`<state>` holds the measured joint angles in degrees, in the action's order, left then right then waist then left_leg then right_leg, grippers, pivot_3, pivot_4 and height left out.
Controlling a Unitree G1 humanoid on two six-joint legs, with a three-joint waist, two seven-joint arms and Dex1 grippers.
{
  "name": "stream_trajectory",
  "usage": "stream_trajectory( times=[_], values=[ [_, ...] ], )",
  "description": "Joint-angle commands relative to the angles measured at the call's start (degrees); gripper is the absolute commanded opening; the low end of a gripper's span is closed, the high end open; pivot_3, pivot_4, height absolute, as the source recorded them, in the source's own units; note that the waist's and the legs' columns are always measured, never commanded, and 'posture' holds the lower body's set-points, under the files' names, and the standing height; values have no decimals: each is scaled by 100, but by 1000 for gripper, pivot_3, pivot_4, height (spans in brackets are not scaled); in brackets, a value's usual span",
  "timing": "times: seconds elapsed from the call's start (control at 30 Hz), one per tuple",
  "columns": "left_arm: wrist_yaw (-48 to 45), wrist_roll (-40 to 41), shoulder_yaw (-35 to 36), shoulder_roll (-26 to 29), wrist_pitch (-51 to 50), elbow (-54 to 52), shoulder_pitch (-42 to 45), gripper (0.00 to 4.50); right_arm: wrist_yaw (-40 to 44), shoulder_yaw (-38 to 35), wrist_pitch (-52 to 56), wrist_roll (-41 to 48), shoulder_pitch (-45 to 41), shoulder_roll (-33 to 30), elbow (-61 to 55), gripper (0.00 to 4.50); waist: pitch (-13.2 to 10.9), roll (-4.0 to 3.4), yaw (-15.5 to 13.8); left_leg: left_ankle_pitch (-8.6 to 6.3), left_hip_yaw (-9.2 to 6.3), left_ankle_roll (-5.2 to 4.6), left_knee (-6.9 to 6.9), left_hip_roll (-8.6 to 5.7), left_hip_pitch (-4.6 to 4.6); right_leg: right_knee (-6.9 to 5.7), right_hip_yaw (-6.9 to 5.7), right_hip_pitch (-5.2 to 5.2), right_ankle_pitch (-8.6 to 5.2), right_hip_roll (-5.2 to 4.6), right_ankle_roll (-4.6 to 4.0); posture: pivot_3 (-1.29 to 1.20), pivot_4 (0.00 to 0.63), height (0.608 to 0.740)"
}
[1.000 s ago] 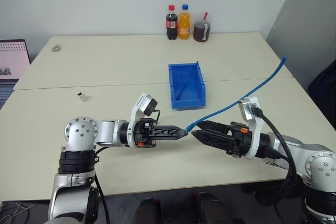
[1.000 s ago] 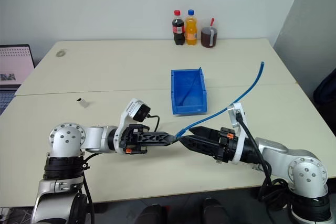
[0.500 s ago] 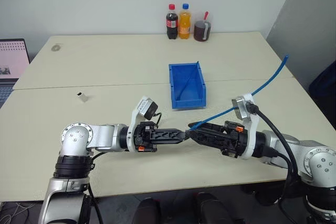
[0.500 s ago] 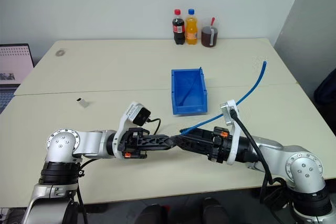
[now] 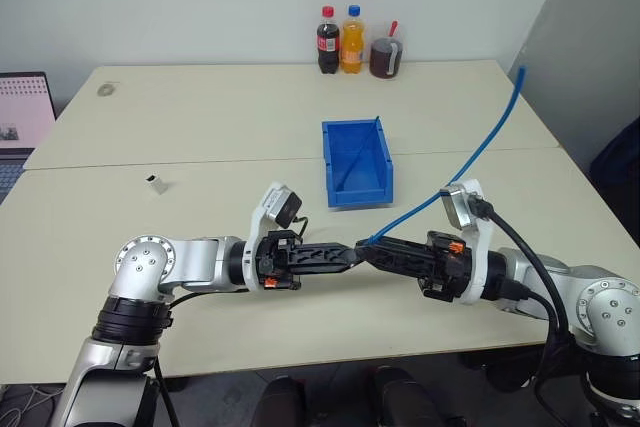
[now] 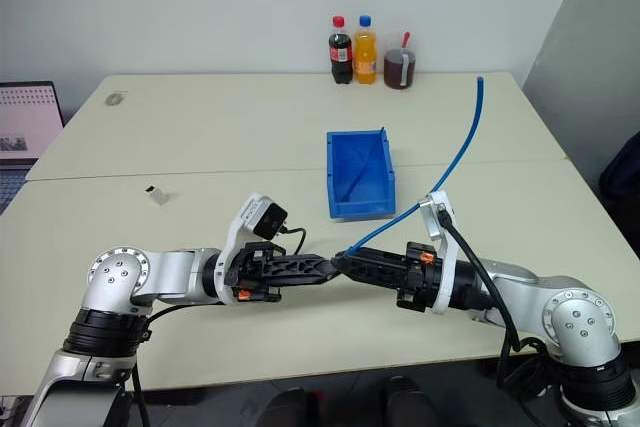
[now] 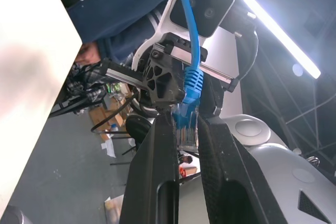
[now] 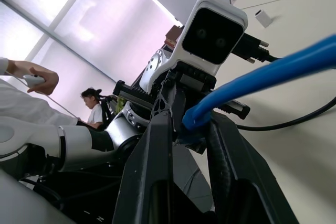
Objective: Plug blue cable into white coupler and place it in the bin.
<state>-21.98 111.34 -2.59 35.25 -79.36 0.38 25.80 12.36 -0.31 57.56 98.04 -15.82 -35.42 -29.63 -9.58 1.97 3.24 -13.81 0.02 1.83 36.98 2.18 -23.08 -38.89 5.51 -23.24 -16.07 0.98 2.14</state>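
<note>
Left eye view: the two arms meet tip to tip over the front of the table (image 5: 200, 137); the left gripper (image 5: 352, 256) is pinched tight on the plug end of the blue cable (image 5: 478, 152); the right gripper (image 5: 372, 250) has its fingers narrow around the cable just beside that plug; the cable rises from there, up and away over the right arm; the bin (image 5: 355, 163) sits on the table behind the grippers; the white coupler (image 5: 155, 183) lies well apart, on the left side; a cola bottle (image 5: 327, 43), an orange bottle (image 5: 351, 41) and a cup (image 5: 384, 57) stand at the far edge.

Left wrist view: the left fingers (image 7: 157, 177) squeeze the plug; the cable goes up past the other wrist's camera.

Right wrist view: the right fingers (image 8: 157, 166) sit close on the cable; a person (image 8: 95, 109) sits far off.
</note>
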Motion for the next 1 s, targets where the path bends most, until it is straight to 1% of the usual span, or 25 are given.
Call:
stream_trajectory(
  times=[0.03, 0.17, 0.2, 0.23, 0.4, 0.5, 0.8, 0.87, 1.0],
  values=[
    [-93, -162, -49, 58, 108, -341, -10, 246, 20, -38, -106, -16, -52, -69, 3, 522, -3, 3, 0, 0, 0, 0, 0, -1, 0, 0, 0, 0, 0, 0, 0, 0, 150, 740],
    [-230, -529, 20, 8, 270, -470, -4, 246, -29, -1, -109, 9, -92, -68, 15, 522, -6, 5, 0, 0, 1, 0, -1, -2, 0, 1, 0, 0, -1, -1, -1, 0, 150, 740],
    [-321, -652, 34, 12, 274, -511, 4, 946, -55, 11, -113, 4, -99, -64, 15, 522, -6, 5, 0, 0, 1, 0, -1, -2, -1, 1, 0, 0, -1, -1, -1, 0, 150, 740],
    [-483, -785, 61, 28, 260, -581, 10, 976, -75, 20, -119, -3, -105, -59, 21, 522, -6, 5, 0, 0, 0, 0, -1, -2, -1, 1, 0, -1, -1, -1, -1, 0, 150, 740],
    [-1323, -1599, 200, 135, 339, -853, 114, 1914, -137, 34, -149, -47, -115, -33, 83, 522, -12, 6, -1, 0, 4, 0, -3, -3, -2, 2, 0, -3, -2, 0, -3, 0, 150, 740],
    [-1747, -1923, 221, 224, 366, -975, 133, 2490, -118, 64, -140, -52, -156, -21, 135, 522, -15, 8, 1, 0, 4, 0, -3, -4, -4, 3, 0, -4, -2, -1, -3, 0, 150, 740],
    [-2158, -2384, 223, 279, 377, -1352, -111, 4084, -22, 158, -126, -149, -333, 49, 334, 522, -31, 14, 2, 0, 0, 0, -4, -1, -11, 7, -2, -8, -2, -3, -3, 0, 150, 740],
    [-2207, -2425, 244, 284, 381, -1362, -125, 4407, -21, 163, -135, -153, -336, 57, 346, 522, -31, 15, 2, 0, 1, 0, -4, 7, -14, 9, -2, -11, -2, -3, -3, 0, 150, 740],
    [-2259, -2530, 253, 232, 387, -1368, -112, 4457, -20, 176, -142, -155, -343, 62, 356, 522, -32, 16, -1, 0, 0, 0, -2, 18, -27, 9, -6, -20, -2, -4, -3, 0, 150, 740]
  ],
)
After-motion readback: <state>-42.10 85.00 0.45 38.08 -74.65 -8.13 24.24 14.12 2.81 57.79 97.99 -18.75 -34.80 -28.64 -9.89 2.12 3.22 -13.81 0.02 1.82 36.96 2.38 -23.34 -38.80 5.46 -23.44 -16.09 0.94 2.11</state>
